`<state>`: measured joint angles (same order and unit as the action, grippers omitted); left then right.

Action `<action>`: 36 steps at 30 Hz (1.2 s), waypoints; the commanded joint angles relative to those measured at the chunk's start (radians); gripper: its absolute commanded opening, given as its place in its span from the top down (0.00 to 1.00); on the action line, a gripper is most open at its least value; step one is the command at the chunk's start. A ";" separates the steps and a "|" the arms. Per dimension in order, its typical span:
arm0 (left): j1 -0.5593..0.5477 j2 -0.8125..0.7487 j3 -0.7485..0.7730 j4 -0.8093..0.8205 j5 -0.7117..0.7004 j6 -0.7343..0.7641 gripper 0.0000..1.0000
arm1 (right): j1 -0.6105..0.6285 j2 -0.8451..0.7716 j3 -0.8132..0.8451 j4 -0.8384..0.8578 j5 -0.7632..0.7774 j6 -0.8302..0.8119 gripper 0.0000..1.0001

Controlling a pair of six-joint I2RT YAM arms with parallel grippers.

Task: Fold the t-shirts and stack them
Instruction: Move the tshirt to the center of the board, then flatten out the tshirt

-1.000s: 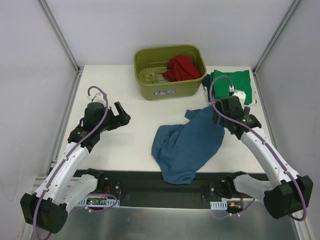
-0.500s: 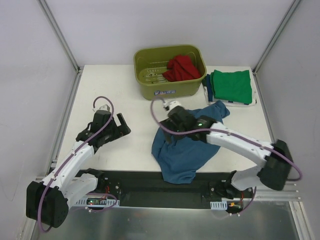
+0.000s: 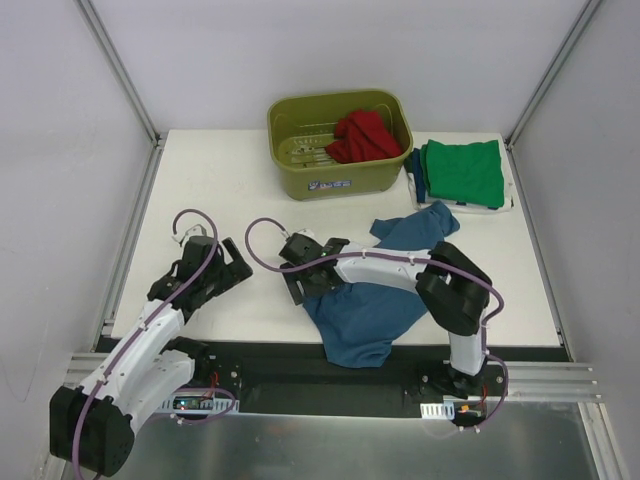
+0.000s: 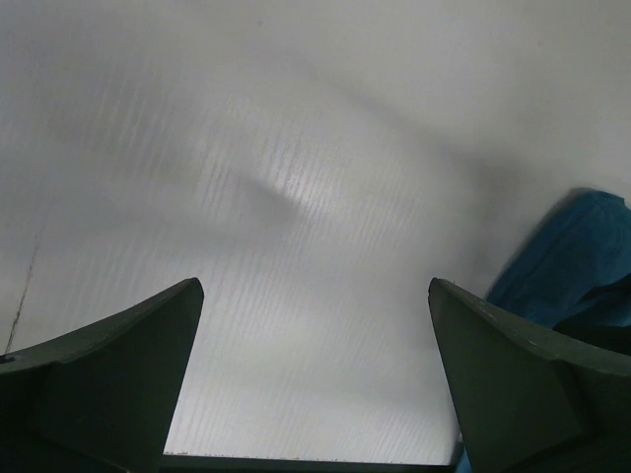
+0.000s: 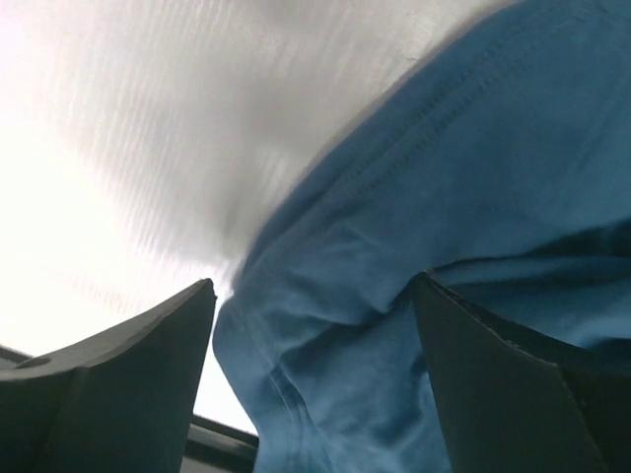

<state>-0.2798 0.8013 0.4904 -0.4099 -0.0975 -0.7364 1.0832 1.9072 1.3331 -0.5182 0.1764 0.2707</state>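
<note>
The top view shows all three shirts at once. The teal-blue t-shirt (image 3: 385,300) lies crumpled and unfolded in the middle of the table (image 3: 220,180), and its near end reaches the table's front edge. The green t-shirt (image 3: 462,172) lies folded flat at the far right corner. The red t-shirt (image 3: 360,135) sits bunched inside the olive-green tub (image 3: 300,178) at the far edge.

The wrist views do not show the green and red shirts, but they show the fingers much better. In the right wrist view, the right gripper (image 5: 314,286) has its jaws spread wide. The hem of the teal-blue t-shirt (image 5: 424,168) passes between the two fingers, with bare table on the left. Whether a finger touches the cloth, I cannot tell. In the left wrist view, the left gripper (image 4: 314,296) also has its jaws spread, with only bare table (image 4: 296,148) between them. A small part of the teal-blue t-shirt (image 4: 582,256) appears at the right border.

From above, the right arm is bent sharply at its elbow and stretches across to the left, so the right gripper (image 3: 303,288) is at the left edge of the teal-blue t-shirt. The left arm is low and points toward the centre, with the left gripper (image 3: 236,266) near that shirt but apart from it.
</note>
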 commanded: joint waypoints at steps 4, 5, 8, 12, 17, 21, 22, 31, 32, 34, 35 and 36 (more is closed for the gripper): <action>0.008 -0.091 -0.009 -0.043 -0.065 -0.043 0.01 | 0.014 0.104 0.052 0.017 0.018 0.076 0.29; 0.010 -0.100 -0.009 -0.047 -0.071 -0.044 0.01 | 0.015 0.107 0.046 0.023 0.021 0.084 0.40; 0.010 -0.131 -0.013 -0.058 -0.083 -0.052 0.01 | 0.014 0.121 0.055 0.030 0.011 0.073 0.73; 0.010 -0.159 -0.012 -0.078 -0.103 -0.064 0.01 | 0.015 0.063 0.112 0.055 -0.009 -0.025 1.00; 0.010 -0.192 -0.021 -0.115 -0.125 -0.080 0.01 | 0.014 -0.098 0.309 0.035 -0.070 -0.224 0.99; 0.010 -0.217 -0.015 -0.132 -0.134 -0.090 0.01 | 0.011 -0.262 0.394 0.027 -0.144 -0.320 0.99; 0.010 -0.220 -0.015 -0.136 -0.139 -0.093 0.01 | 0.009 -0.333 0.402 0.023 -0.143 -0.332 0.99; 0.010 -0.203 0.011 -0.142 -0.145 -0.115 0.01 | -0.343 -0.850 -0.011 -0.058 -0.239 -0.202 0.98; 0.010 -0.195 0.016 -0.142 -0.140 -0.115 0.01 | -0.395 -0.896 -0.085 -0.065 -0.236 -0.191 0.98; 0.010 -0.169 0.025 -0.141 -0.136 -0.115 0.01 | -0.515 -1.011 -0.258 -0.104 -0.217 -0.192 0.97; 0.010 -0.162 0.030 -0.141 -0.137 -0.124 0.01 | -0.543 -1.040 -0.303 -0.126 -0.192 -0.194 0.96; 0.010 -0.139 0.036 -0.142 -0.137 -0.129 0.01 | -0.592 -1.086 -0.342 -0.170 -0.183 -0.200 0.95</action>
<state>-0.2794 0.6189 0.4805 -0.5381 -0.2176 -0.8337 0.5999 0.8635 1.1805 -0.5175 -0.0284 0.0456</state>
